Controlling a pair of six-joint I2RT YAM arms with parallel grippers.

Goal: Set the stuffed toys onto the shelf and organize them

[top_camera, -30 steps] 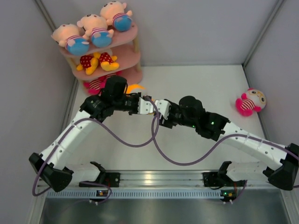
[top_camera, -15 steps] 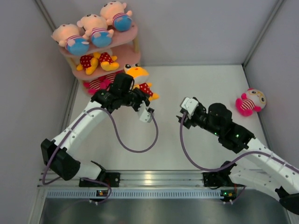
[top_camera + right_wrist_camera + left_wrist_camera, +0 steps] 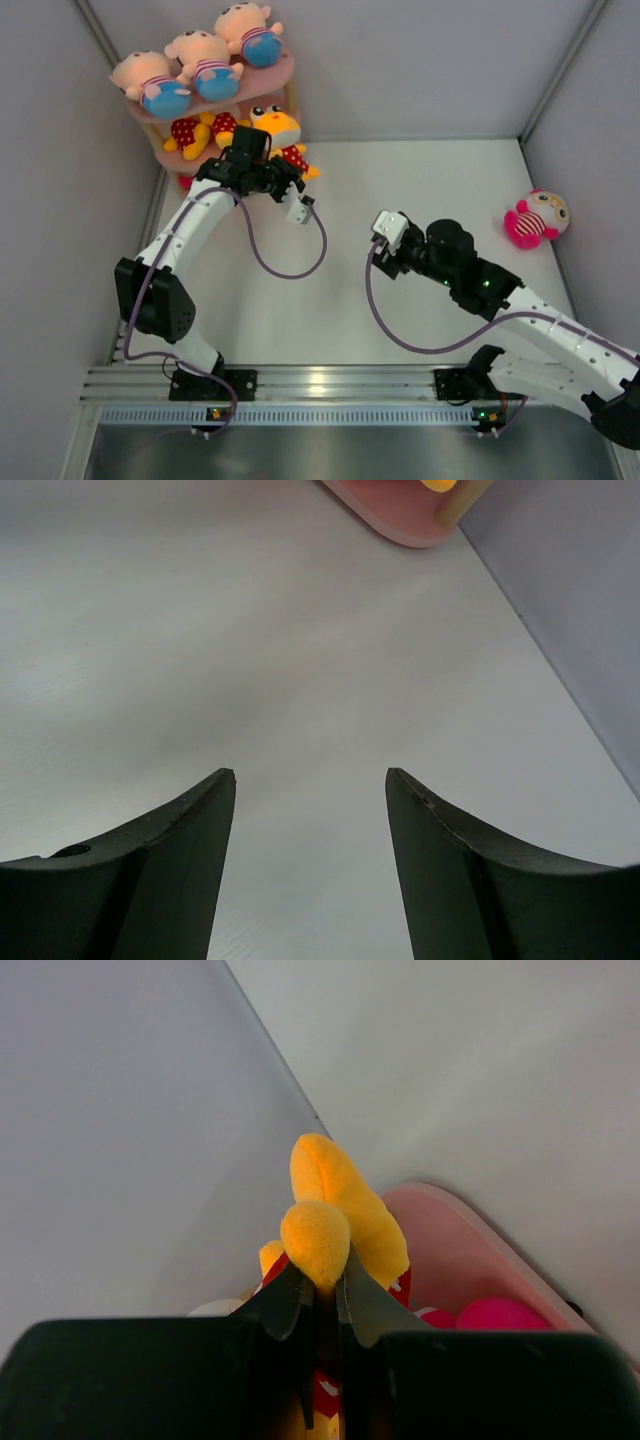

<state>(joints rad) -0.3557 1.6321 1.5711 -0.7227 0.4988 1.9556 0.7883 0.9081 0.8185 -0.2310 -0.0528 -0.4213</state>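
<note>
The pink shelf (image 3: 275,80) stands at the far left corner. Three boy dolls (image 3: 205,65) lie on its top board, and yellow bears (image 3: 200,132) lie on the middle board. My left gripper (image 3: 275,163) is shut on a yellow bear (image 3: 277,128) and holds it at the shelf's right side, level with the middle board. In the left wrist view my left gripper (image 3: 322,1280) pinches a yellow limb (image 3: 315,1240) in front of a pink board (image 3: 450,1250). A pink doll (image 3: 535,220) lies on the table at the right. My right gripper (image 3: 383,250) is open and empty over the table's middle (image 3: 310,780).
Grey walls close in the table on the left, back and right. The shelf's foot (image 3: 390,510) shows far ahead in the right wrist view. A pink-red toy (image 3: 500,1315) sits low on the shelf. Cables loop from both arms over the table.
The two grippers were together at the table's middle. My left arm has carried the yellow bear up to the shelf, and my right gripper has drawn back to the right, empty.
</note>
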